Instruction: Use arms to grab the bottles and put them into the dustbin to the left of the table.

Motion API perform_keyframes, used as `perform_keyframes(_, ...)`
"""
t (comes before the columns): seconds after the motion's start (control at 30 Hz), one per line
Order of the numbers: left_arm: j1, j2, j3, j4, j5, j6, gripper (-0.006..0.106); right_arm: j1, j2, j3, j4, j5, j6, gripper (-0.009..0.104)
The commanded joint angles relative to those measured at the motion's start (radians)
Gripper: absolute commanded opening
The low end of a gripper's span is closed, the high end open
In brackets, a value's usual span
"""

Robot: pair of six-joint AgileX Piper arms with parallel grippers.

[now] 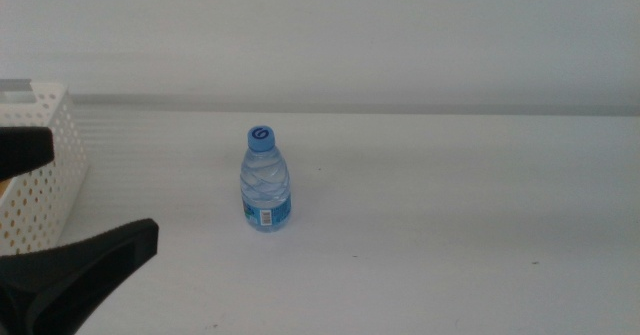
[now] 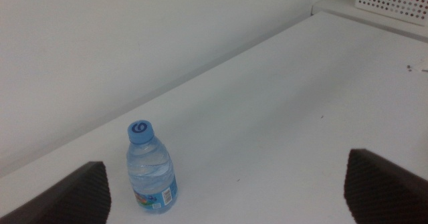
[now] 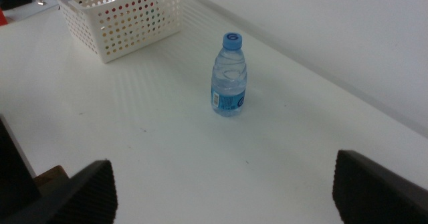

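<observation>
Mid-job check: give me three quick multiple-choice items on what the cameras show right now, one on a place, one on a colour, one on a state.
1. Where is the dustbin in the middle view?
A. At the left edge
B. At the right edge
C. Behind the bottle

2. What colour is the water bottle cap?
A. White
B. Blue
C. Red

3. How does the left gripper stand?
A. Shut on the bottle
B. Open, holding nothing
C. Shut, empty

Key: 1 A, the perforated white basket sits at the left edge of the table. 2 B, the cap is blue in all views. 3 B, its jaws are wide apart and the bottle stands upright, untouched.
</observation>
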Motion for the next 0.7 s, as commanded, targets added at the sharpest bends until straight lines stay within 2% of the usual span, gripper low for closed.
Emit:
perform_keyframes(0.0,-0.006,-0.005,0.004,-0.003,-0.015,-0.006,0.094,-0.001,-0.02,0.01,-0.013,-0.005,-0.011,0.086)
perform_keyframes(0.17,-0.006,-0.005,0.004,-0.003,-0.015,-0.006,0.094,-0.001,-0.107,0.115,-0.018,-0.06,-0.011,0.086)
perform_keyframes(0.33,-0.006,-0.005,0.004,-0.003,-0.015,-0.006,0.094,-0.001,-0.183,0.2,-0.052,-0.142,0.009,0.086)
perform_keyframes(0.43,-0.006,-0.005,0.004,-0.003,-0.015,-0.006,0.094,-0.001,-0.201,0.224,-0.079,-0.184,0.042,0.086)
perform_keyframes(0.67,-0.006,-0.005,0.004,-0.003,-0.017,-0.006,0.094,-0.001,-0.204,0.234,-0.083,-0.2,0.087,0.086)
